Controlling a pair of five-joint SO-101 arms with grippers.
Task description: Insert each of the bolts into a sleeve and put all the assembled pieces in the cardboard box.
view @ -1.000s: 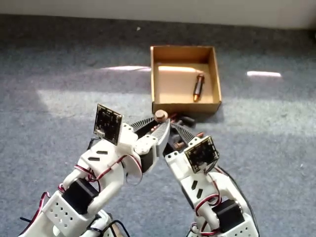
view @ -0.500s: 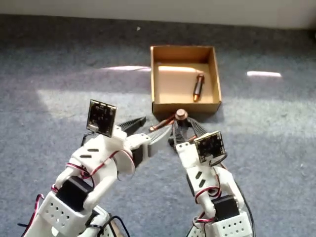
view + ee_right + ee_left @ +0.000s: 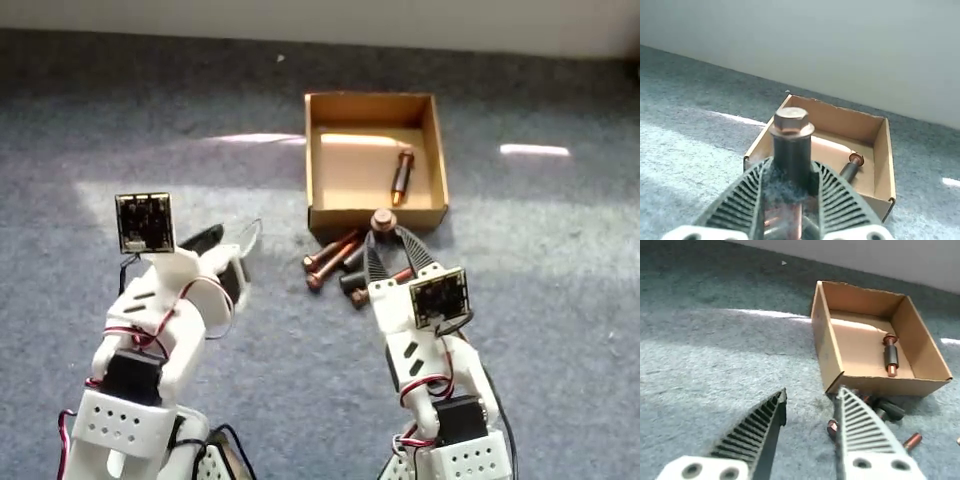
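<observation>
Copper bolt (image 3: 792,123) — upright in right claw (image 3: 791,165) | left claw (image 3: 811,390) agape

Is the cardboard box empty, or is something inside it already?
Not empty. One sleeved bolt lies inside the cardboard box, near one side wall.
</observation>
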